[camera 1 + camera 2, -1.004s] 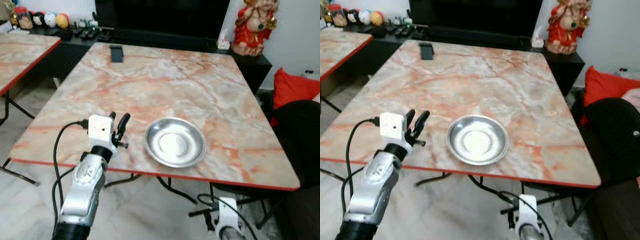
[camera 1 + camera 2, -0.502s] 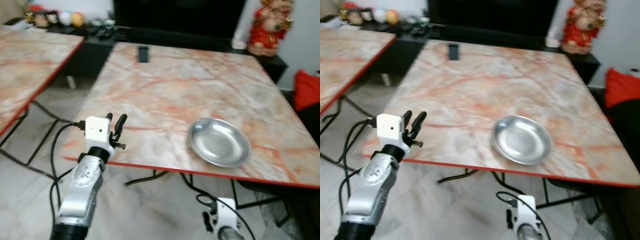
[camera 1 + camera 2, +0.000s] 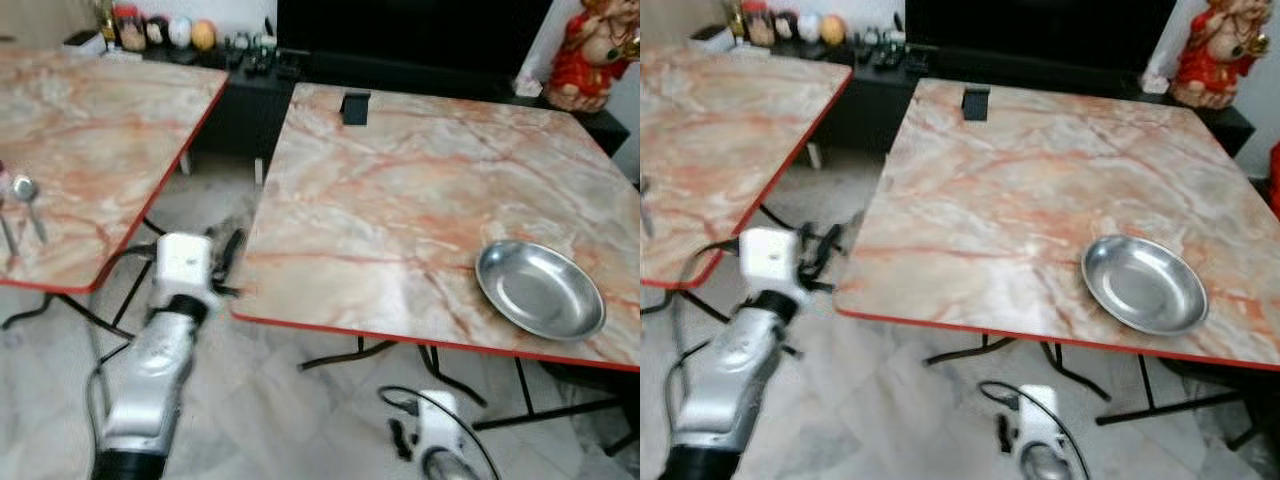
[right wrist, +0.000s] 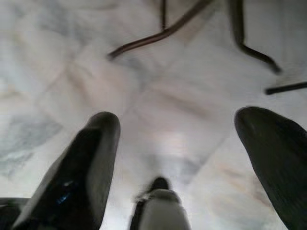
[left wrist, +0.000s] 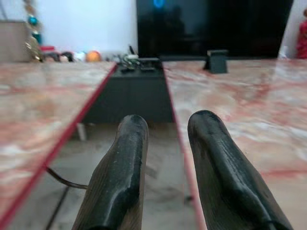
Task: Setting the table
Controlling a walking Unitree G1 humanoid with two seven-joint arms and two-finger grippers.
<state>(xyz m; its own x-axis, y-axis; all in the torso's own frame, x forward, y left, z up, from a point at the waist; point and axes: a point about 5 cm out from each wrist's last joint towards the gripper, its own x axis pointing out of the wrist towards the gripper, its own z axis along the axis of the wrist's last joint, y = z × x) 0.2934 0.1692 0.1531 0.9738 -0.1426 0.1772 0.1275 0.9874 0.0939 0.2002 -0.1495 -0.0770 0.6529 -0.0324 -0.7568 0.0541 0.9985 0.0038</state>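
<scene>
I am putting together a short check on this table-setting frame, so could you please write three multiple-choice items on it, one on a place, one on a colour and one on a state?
1. Where does the steel plate lie?
A. On the right-hand table, near its front edge
B. On the left-hand table
C. On the floor

2. What colour is the edge band of both tables?
A. Blue
B. Red
C. Green

3. How does the left gripper stand?
A. Shut on a spoon
B. Shut on the plate
C. Open and holding nothing

Answers: 1 A, since the plate rests on the marble top close to the near rim at the robot's right. 2 B, since a red strip runs along each top. 3 C, since the left wrist view shows a gap between the two black fingers with nothing in it, pointing between the tables.
</scene>
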